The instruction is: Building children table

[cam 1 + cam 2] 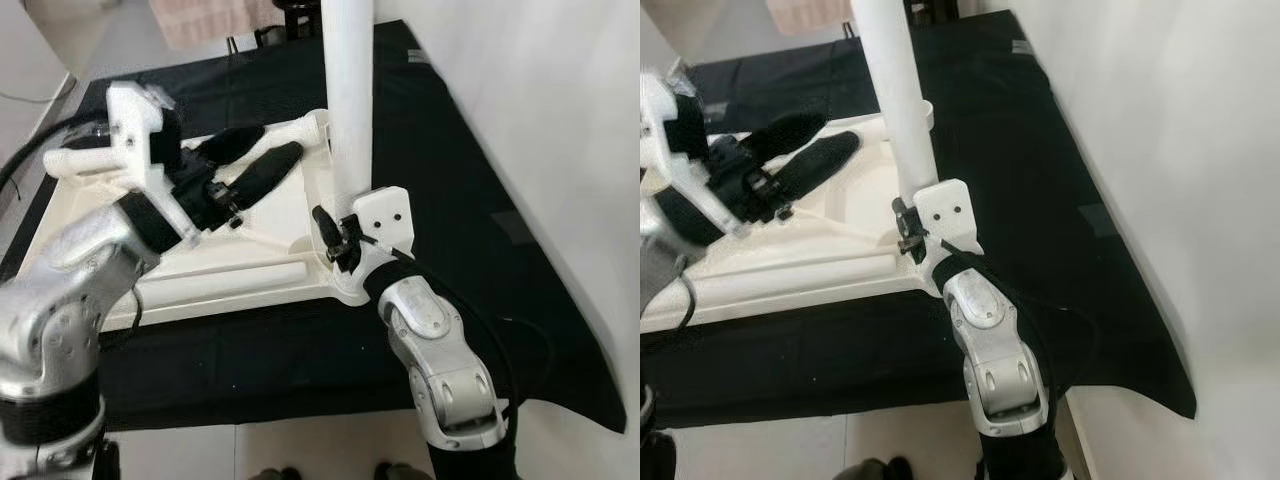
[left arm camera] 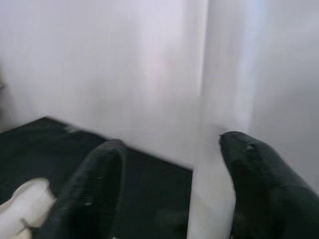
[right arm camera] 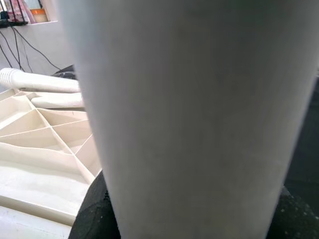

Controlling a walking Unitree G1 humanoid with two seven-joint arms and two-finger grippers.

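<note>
I see the cream tabletop [image 1: 200,270] lying upside down on a black cloth [image 1: 300,350] spread over a table, its ribbed underside facing up. At its 4 o'clock corner a white table leg [image 1: 350,100] stands upright in its socket. My right gripper [image 1: 340,235] is at the base of that leg; in the right wrist view the leg [image 3: 194,114] is right up against the camera with the black fingers [image 3: 92,214] on either side, so I read them as pinching the leg. My left gripper [image 1: 250,165] hovers over the middle of the tabletop, pointing toward 2 o'clock, its fingers [image 1: 268,172] spread apart and holding nothing. Another white leg [image 1: 85,158] lies flat near the tabletop's 10 o'clock corner. A white wall [image 1: 540,120] runs along the cloth at 3 o'clock.
</note>
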